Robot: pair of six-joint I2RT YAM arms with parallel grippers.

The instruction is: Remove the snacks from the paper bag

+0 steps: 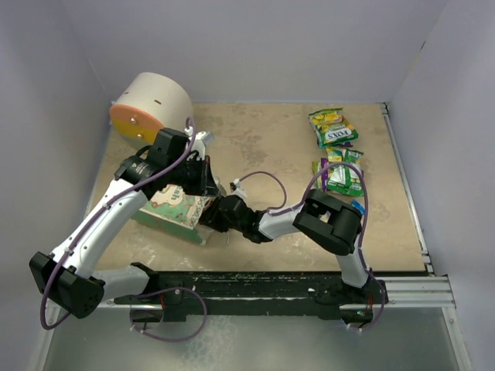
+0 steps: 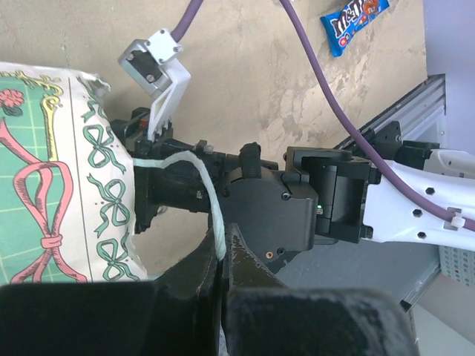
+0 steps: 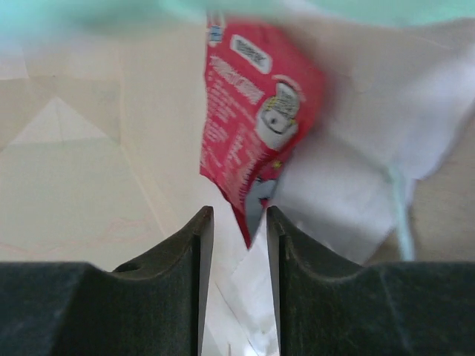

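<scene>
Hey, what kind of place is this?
Probably a robotics lab test cell: plain white walls box in a beige stone-look tabletop, two white-and-black robot arms sit bolted to a metal rail, and glossy candy packets and a small green paper bag look like staged props.

Your paper bag [image 1: 174,210] is green, its cream front panel printed with green bows and a pink ribbon. Its string handle [image 2: 211,200] is pale mint green. Inside the bag, pale walls surround a red-pink packet [image 3: 256,126] with white print. Well to the right of the bag lie a green-yellow packet [image 1: 332,126] and a green-white packet [image 1: 344,178]. Behind the bag, the cylinder [image 1: 155,104] is cream with an orange face. The table [image 1: 255,139] is mottled beige.
</scene>
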